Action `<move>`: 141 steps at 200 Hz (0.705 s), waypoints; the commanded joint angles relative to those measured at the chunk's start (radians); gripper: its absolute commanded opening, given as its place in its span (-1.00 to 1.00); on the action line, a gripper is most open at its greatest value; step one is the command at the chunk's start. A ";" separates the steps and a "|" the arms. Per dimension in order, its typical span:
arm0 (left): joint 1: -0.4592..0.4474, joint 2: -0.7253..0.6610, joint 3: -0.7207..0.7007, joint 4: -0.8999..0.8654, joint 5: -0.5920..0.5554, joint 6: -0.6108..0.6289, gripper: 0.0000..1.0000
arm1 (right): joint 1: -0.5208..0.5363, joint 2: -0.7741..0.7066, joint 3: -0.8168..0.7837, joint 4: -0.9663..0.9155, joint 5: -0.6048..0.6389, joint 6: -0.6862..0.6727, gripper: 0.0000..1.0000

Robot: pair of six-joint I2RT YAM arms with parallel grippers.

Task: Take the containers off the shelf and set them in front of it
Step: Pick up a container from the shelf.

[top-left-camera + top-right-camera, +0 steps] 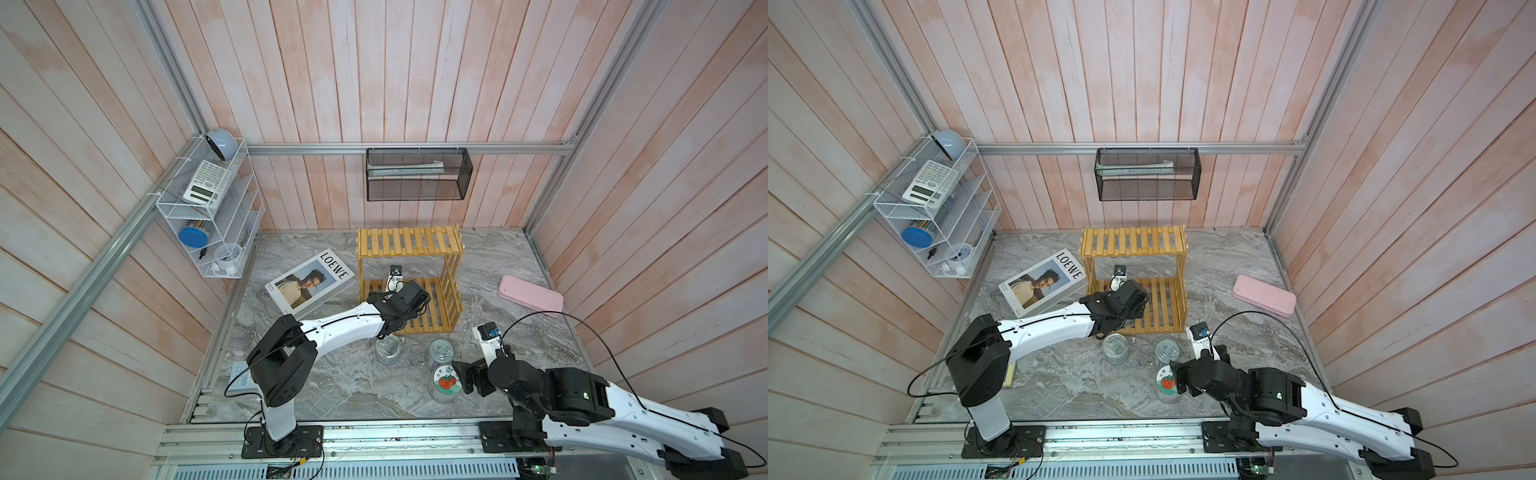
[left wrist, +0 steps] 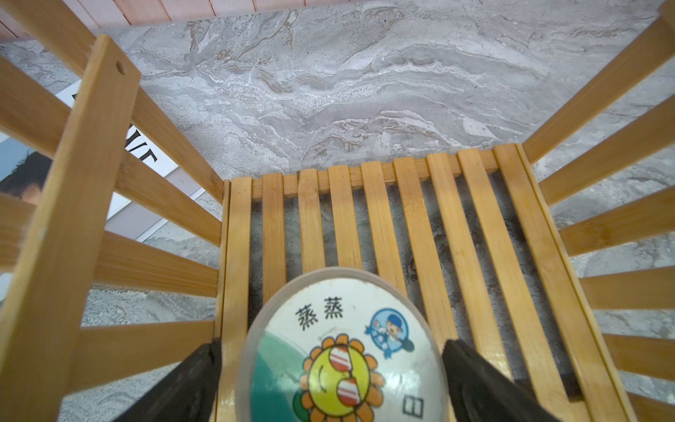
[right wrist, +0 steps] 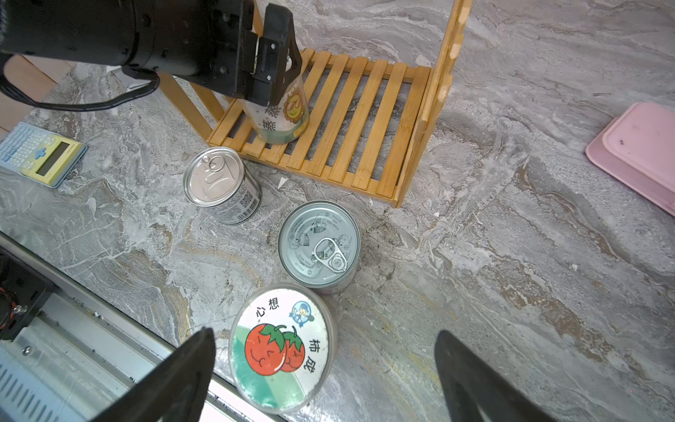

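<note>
Sunflower-lid jar (image 3: 281, 120) on shelf (image 3: 425, 120) lower tier; barcode tin (image 3: 215, 179), wider tin (image 3: 318, 244), tomato-lid jar (image 3: 281, 347) upright in front.

From above, the left arm (image 1: 345, 322) covers the sun jar (image 3: 281, 117) on the shelf (image 1: 409, 245). Its lid (image 2: 341, 350) is cut by the left wrist view's edge. The pink tray (image 3: 635, 153) runs off the right wrist view.
</note>
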 commanded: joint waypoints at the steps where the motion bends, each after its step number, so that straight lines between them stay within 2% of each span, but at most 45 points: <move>1: -0.005 -0.028 -0.020 -0.003 -0.021 -0.014 1.00 | -0.006 -0.003 0.007 -0.003 0.003 -0.003 0.96; 141: -0.005 0.052 -0.026 0.024 0.016 -0.041 1.00 | -0.006 -0.028 -0.005 -0.017 0.005 0.008 0.96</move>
